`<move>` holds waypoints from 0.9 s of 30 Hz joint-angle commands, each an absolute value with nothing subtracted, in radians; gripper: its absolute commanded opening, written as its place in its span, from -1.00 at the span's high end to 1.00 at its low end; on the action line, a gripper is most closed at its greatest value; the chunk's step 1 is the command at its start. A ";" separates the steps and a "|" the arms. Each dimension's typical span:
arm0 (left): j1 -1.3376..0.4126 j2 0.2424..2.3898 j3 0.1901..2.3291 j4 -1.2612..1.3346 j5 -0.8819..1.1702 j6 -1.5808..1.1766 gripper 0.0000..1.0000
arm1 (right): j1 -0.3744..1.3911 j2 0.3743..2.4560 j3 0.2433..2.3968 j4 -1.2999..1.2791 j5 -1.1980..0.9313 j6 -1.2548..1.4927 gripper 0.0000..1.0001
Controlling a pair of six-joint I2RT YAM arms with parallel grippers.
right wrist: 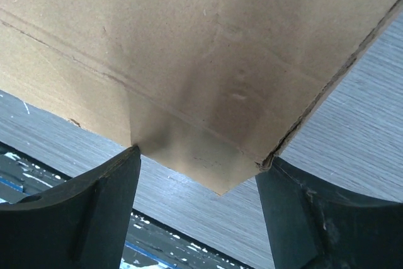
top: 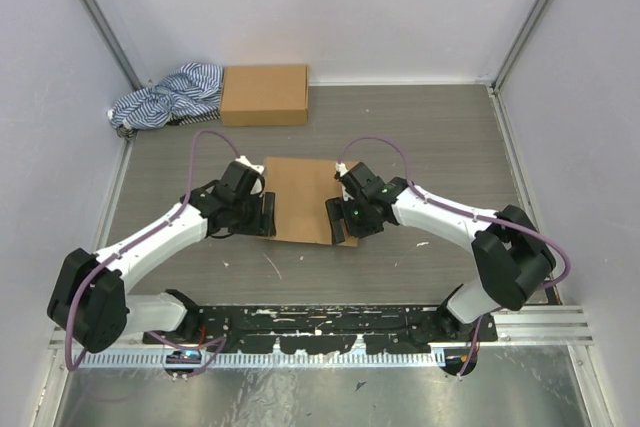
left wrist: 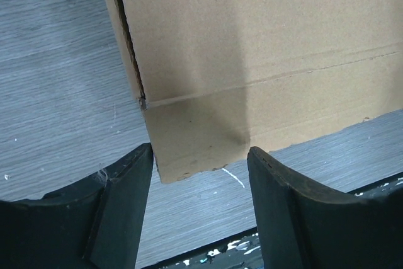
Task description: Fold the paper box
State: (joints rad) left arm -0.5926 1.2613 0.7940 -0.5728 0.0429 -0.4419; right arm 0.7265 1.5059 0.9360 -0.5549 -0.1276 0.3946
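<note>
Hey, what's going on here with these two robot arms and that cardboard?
Two robot arms are working on a brown paper box that lies flat in the middle of the table. The left hand and the right hand are both open, each with a near corner of the cardboard between its fingers, not clamped on it. No flap looks raised yet. Another cardboard box and a striped cloth sit at the back.

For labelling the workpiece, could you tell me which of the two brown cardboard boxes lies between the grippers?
The flat paper box, flanked by the left gripper and right gripper; the compact box sits far back beside the striped cloth.
</note>
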 commanded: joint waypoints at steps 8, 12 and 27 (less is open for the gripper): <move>-0.597 1.323 0.760 -0.472 0.035 -0.437 -0.36 | 0.725 1.516 0.925 -0.493 -0.045 0.391 -0.54; -0.597 1.344 0.742 -0.437 0.024 -0.437 -0.36 | 0.726 1.521 0.922 -0.487 -0.027 0.395 -0.55; -0.597 1.185 0.707 -0.469 -0.060 -0.455 -0.35 | 0.726 1.351 1.010 -0.595 -0.029 0.357 -0.66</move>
